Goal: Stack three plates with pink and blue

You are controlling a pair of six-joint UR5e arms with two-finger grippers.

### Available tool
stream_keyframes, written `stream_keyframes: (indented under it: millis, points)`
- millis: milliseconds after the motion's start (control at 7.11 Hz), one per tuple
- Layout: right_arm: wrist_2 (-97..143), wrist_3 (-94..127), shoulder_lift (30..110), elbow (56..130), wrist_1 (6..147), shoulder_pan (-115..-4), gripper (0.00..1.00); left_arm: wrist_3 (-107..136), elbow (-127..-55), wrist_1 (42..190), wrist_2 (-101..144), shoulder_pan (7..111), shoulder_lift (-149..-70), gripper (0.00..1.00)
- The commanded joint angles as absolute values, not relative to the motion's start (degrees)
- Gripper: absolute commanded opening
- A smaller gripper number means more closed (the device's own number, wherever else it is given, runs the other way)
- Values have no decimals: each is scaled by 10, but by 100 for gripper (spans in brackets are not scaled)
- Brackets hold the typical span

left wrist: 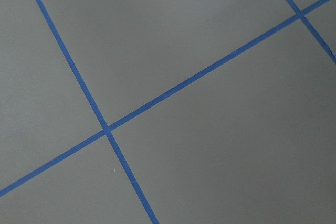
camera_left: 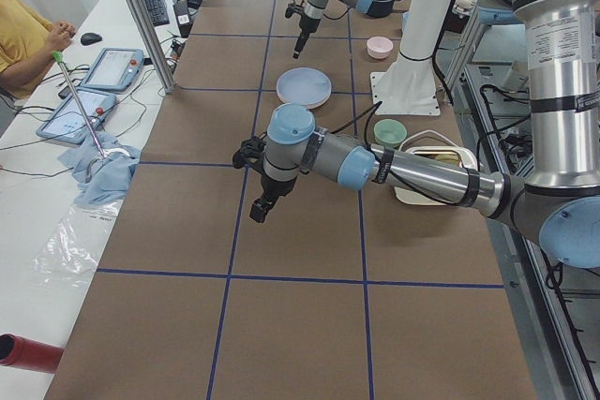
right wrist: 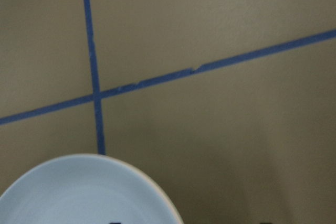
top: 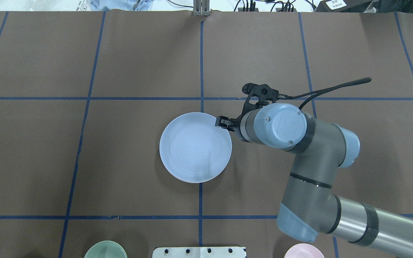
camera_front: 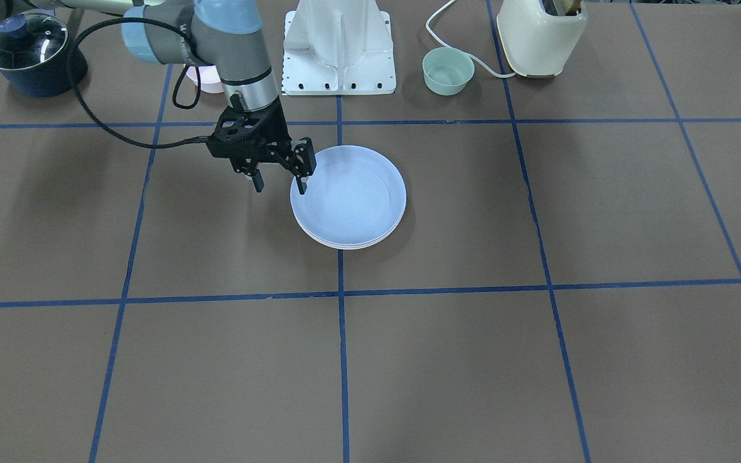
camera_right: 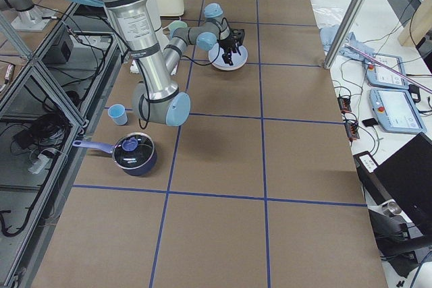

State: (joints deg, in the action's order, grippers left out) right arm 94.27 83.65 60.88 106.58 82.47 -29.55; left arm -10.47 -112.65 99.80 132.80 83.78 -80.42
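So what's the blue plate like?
The blue plate is round, shallow and pale, matte like plastic, with a raised rim. It lies flat and empty on top of other plates near the middle of the table; their paler rims peek out beneath. The right gripper hangs at its edge, jaws open, one over the rim; whether it touches, I cannot tell.

Your robotics lab: 2 grey-and-blue robot arms reach over a brown table gridded in blue tape, aluminium posts beside it, teach pendants and cables on the white side bench where an operator sits.
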Motion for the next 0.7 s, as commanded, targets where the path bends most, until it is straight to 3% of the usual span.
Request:
stream_keyframes:
  millis: [0,281,562]
  points:
    - [1096,659,623,1064,890,-454,100,-104,-1108,997,1328,838,-804,100]
    - [1227,392,700,1056,908,-617,100,-99,-1041,987,1326,839,-802,100]
    - [1281,130,749,973,905,-747,100,-98,-1015,928,1326,840,-810,100]
